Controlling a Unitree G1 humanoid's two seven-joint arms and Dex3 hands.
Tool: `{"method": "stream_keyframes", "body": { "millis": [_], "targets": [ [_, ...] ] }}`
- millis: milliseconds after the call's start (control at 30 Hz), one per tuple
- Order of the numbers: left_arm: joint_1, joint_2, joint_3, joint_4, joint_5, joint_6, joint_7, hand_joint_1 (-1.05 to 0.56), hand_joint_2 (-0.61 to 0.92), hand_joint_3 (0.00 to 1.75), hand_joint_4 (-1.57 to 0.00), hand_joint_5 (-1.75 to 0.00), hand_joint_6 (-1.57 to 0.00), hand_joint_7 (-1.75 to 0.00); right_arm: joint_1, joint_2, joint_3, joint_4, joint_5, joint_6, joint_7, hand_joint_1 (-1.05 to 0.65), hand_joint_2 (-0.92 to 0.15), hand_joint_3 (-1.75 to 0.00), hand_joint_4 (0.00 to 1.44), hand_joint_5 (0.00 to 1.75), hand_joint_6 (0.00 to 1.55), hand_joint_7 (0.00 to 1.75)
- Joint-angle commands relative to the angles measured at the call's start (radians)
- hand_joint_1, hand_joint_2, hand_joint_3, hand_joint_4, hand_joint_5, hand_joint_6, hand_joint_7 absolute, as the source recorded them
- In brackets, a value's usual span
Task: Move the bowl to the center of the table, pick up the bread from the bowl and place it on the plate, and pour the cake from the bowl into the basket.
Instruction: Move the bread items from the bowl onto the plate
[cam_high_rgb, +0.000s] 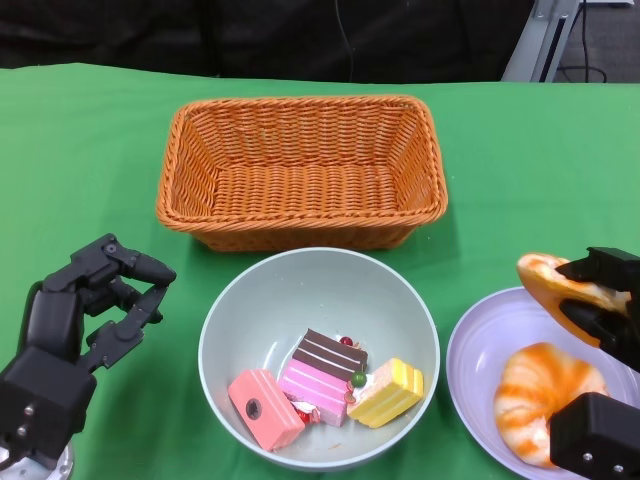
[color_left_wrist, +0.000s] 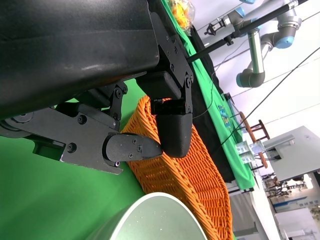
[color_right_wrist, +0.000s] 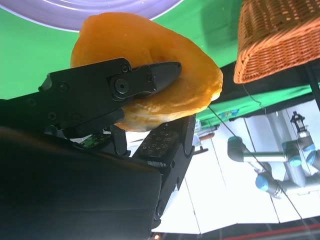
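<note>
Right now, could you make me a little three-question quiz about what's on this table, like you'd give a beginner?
1. True or false: the basket has cake in it.
2. What is the right robot hand holding? A) a cake piece B) a piece of bread C) nothing
3. Fill in: the cake pieces lie in the ____.

Key:
1. False; the basket holds nothing.
2. B; it holds a piece of bread above the plate, where another bread already lies. The left robot hand holds nothing.
3. Bowl.
</note>
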Motion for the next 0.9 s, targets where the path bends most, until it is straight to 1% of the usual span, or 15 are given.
{"method": "stream_keyframes", "body": {
  "millis": [33, 133, 233, 433, 600, 900],
  "targets": [
    [-0.012, 0.017, 0.009, 0.009, -0.006, -0.017, -0.006, -0.15, 0.92, 0.34, -0.74, -1.45, -0.74, -1.12, 0.003, -0.028, -0.019, -0.007, 0.021, -0.018, -0.002, -0.15, -0.91, -0.04, 0.74, 1.68, 0.85, 0.78],
    [-0.014, 0.018, 0.01, 0.017, 0.0, -0.023, -0.001, -0.17, 0.92, 0.34, -0.74, -1.45, -0.74, -1.12, 0.003, -0.032, -0.021, 0.0, 0.03, -0.013, 0.014, -0.15, -0.92, -0.03, 0.74, 1.67, 0.86, 0.77],
    [-0.012, 0.017, 0.011, 0.011, -0.002, -0.017, -0.002, -0.16, 0.92, 0.35, -0.75, -1.45, -0.74, -1.12, 0.0, -0.047, -0.019, 0.028, 0.039, -0.026, 0.025, -0.14, -0.92, -0.03, 0.75, 1.63, 0.88, 0.77],
    [-0.009, 0.019, 0.014, 0.005, -0.006, -0.014, -0.009, -0.17, 0.92, 0.34, -0.74, -1.44, -0.74, -1.12, -0.018, -0.067, -0.002, 0.126, 0.011, -0.072, -0.042, -0.15, -0.92, -0.03, 0.76, 1.62, 0.89, 0.78],
    [-0.012, 0.019, 0.019, 0.015, -0.008, -0.022, -0.012, -0.15, 0.92, 0.34, -0.74, -1.44, -0.74, -1.11, -0.037, -0.08, 0.014, 0.205, -0.011, -0.097, -0.09, -0.15, -0.92, -0.02, 0.78, 1.58, 0.91, 0.72],
    [-0.012, 0.018, 0.021, 0.012, -0.004, -0.015, -0.01, -0.15, 0.92, 0.35, -0.75, -1.44, -0.76, -1.11, -0.059, -0.084, 0.03, 0.278, -0.018, -0.121, -0.135, -0.17, -0.92, -0.04, 0.75, 1.64, 0.91, 0.76]
  ]
}}
